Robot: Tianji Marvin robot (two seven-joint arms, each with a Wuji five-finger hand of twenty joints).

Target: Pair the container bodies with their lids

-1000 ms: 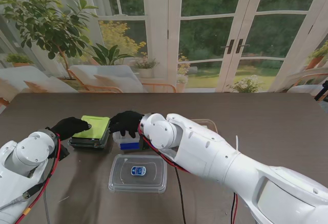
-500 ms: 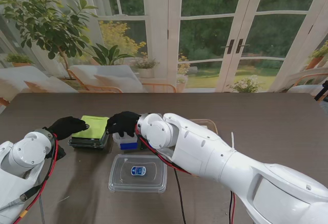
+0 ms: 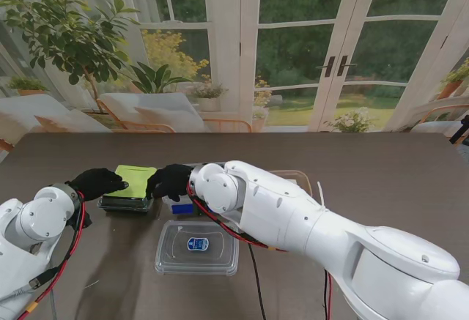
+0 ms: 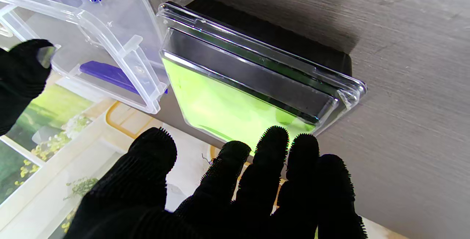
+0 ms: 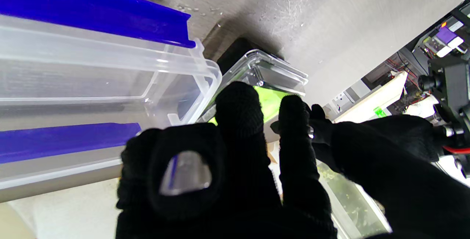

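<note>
On the dark surface (image 3: pixel 381 166) your green-lidded container (image 3: pixel 130 185) lies flat at the robot's left, with the clear box with blue clasps (image 3: pixel 182 204) just beside it on its right. Nearer to you, a flat clear lid (image 3: pixel 197 246) lies apart from both. Your left hand (image 3: pixel 97 182) hovers at the green container's left edge, fingers spread and grasping nothing; contact cannot be confirmed from the wrist view. Your right hand (image 3: pixel 169 180) sits over the gap between the two containers, fingers mostly curled closed, apparently holding nothing, though the glove hides the fingertips.
</note>
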